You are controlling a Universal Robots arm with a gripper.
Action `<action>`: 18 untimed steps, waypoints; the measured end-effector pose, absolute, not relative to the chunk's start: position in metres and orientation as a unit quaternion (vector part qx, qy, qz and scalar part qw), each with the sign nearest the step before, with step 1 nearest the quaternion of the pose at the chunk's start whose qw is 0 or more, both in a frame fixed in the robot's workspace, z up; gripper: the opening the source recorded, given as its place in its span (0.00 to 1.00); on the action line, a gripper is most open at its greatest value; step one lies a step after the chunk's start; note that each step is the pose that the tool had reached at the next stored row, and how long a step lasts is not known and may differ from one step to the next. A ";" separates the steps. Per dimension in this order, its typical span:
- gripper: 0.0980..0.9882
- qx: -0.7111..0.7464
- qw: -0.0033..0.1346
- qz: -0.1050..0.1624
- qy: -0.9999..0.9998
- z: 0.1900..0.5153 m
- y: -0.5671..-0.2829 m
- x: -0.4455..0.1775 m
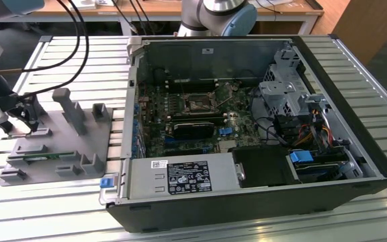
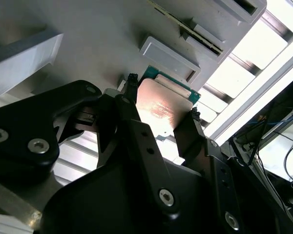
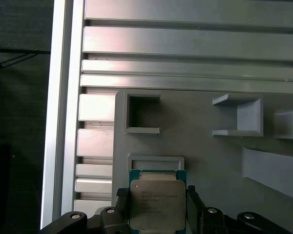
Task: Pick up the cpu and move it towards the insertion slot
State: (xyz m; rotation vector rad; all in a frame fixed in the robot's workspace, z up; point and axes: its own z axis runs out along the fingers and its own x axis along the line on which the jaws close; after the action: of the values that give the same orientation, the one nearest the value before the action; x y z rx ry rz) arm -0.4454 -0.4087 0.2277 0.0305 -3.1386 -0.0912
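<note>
One cpu; one insertion slot; one grey fixture; one green memory stick; one open computer case; my one gripper, with two black fingers.

The cpu is a small flat square; in both wrist views its silvery metal top sits on a green board that shows as a thin rim, and faint print crosses the lid. My fingers are closed in on two opposite edges of the cpu, one on each side, gripping it; it is near the fixture's edge, just beside a shallow framed recess; whether it rests on the plastic or is lifted clear, I cannot tell.

In the exterior view I am at the left, over the fixture on the slatted metal table; upright grey posts stand near me toward the exterior view's right; the case's side wall stands between the fixture and the slot, which lies well apart inside; the case is open on top.
</note>
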 end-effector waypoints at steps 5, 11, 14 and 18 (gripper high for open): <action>0.50 0.010 0.001 -0.029 -1.000 0.229 -0.409 -0.445; 0.50 0.010 0.001 -0.029 -1.000 0.231 -0.409 -0.445; 0.50 0.010 0.001 -0.029 -1.000 0.232 -0.409 -0.445; 0.50 0.010 0.001 -0.029 -1.000 0.233 -0.408 -0.445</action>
State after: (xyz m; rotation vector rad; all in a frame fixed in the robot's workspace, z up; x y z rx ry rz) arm -0.4453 -0.4085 0.2333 0.0305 -3.1387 -0.0912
